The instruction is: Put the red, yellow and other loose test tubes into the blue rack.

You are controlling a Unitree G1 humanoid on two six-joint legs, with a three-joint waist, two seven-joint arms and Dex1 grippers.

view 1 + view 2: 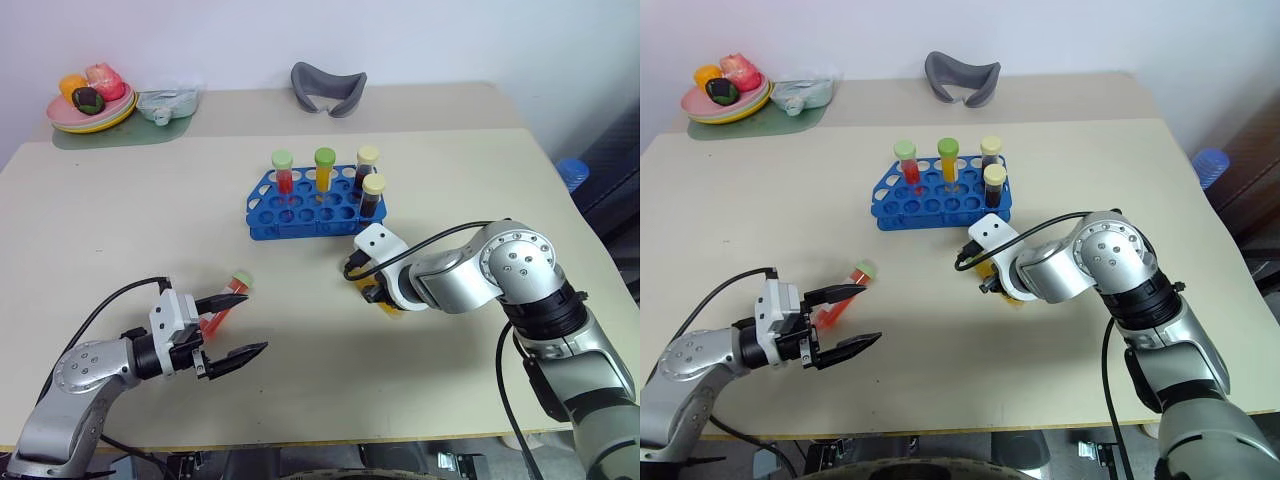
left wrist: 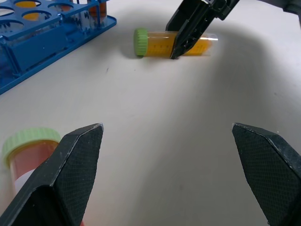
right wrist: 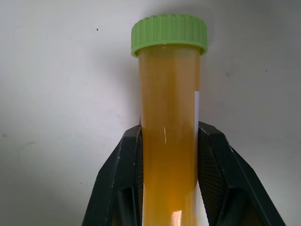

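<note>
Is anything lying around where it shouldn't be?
Yes. Two tubes lie flat on the table instead of standing in the blue rack: a red tube beside the open left gripper, and a yellow tube that the right gripper has clamped. Nothing is spilled.

Robot test lab: beige table, blue rack of tubes, toy food plate.

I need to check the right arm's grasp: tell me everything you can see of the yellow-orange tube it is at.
The yellow-orange tube is clear plastic with a ribbed green screw cap, filled with orange-yellow liquid, a white label strip along one side. It lies flat on the beige table, in front of the blue rack. The right gripper is shut on its body, one black finger on either side.
</note>
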